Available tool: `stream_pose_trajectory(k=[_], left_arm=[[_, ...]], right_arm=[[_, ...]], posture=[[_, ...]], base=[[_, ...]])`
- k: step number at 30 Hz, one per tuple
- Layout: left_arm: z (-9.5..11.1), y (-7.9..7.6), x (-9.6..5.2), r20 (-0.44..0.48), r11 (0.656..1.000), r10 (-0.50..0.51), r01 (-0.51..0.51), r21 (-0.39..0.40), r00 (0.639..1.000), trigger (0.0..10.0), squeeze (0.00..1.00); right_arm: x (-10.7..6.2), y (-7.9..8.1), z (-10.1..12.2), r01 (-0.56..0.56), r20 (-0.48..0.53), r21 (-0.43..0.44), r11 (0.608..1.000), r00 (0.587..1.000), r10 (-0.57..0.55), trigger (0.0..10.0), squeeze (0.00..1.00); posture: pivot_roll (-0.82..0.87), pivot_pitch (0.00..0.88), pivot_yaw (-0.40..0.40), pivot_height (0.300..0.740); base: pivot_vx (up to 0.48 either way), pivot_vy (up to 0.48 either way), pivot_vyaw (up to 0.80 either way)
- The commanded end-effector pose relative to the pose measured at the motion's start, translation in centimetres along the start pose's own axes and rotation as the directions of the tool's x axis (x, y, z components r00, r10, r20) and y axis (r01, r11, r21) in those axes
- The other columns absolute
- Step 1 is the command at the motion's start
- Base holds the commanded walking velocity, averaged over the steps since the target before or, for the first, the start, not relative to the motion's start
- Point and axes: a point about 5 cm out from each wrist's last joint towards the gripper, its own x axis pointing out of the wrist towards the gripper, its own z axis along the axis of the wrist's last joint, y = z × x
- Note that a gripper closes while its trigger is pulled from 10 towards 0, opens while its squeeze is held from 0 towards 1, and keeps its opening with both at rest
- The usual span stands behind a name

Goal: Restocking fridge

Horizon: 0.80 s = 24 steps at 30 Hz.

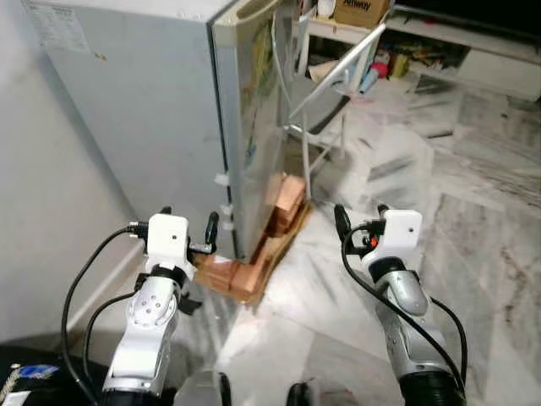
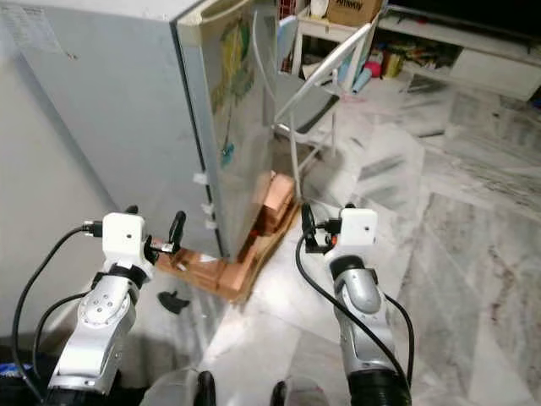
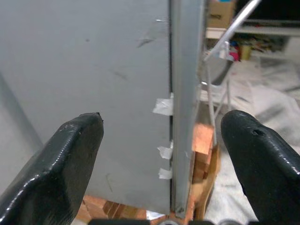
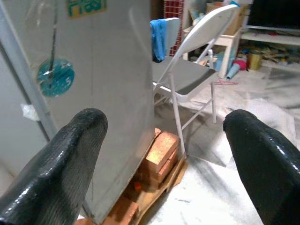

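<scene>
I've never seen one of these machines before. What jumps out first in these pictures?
A tall grey fridge dominates, seen from its side corner and propped on bricks and wooden boards on the marble floor. In front of it two silver arms are raised, the left claw near the fridge's lower corner and the right claw over the floor, both open. Behind the fridge stands a white folding chair.

- Fridge (image 1: 161,110): grey, teal sticker (image 4: 55,77) on door.
- Bricks (image 1: 286,203) ahead of grippers: orange.
- Floor (image 1: 473,211): grey-white marble.
- Chair (image 4: 197,56): white; blue cloth (image 4: 158,38).
</scene>
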Motion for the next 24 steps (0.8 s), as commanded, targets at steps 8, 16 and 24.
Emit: stream_pose_trajectory(k=[8, 16, 24], left_arm=[[1.0, 0.5, 0.1, 0.045, 0.999, 0.011, -0.012, 0.032, 0.999, 10.0, 0.00], [1.0, -0.4, 0.2, 0.041, 0.998, -0.050, 0.049, 0.031, 0.998, 10.0, 0.00], [0.7, -0.9, 0.1, 0.024, 0.996, -0.087, 0.087, 0.025, 0.996, 10.0, 0.00]], right_arm=[[1.2, 1.4, 0.5, -0.085, 0.006, -0.101, 0.991, 0.996, 0.087, 10.0, 0.00], [0.1, 1.5, 0.3, -0.085, 0.014, -0.062, 0.994, 0.996, 0.086, 10.0, 0.00], [-0.4, 1.1, 0.2, -0.057, 0.025, -0.044, 0.997, 0.998, 0.058, 10.0, 0.00]], posture=[[0.04, 0.060, -0.061, 0.740], [0.02, 0.070, -0.048, 0.740], [0.01, 0.076, -0.038, 0.740]], base=[[0.000, 0.000, 0.00], [0.213, 0.000, 0.00], [0.334, 0.000, 0.00]])
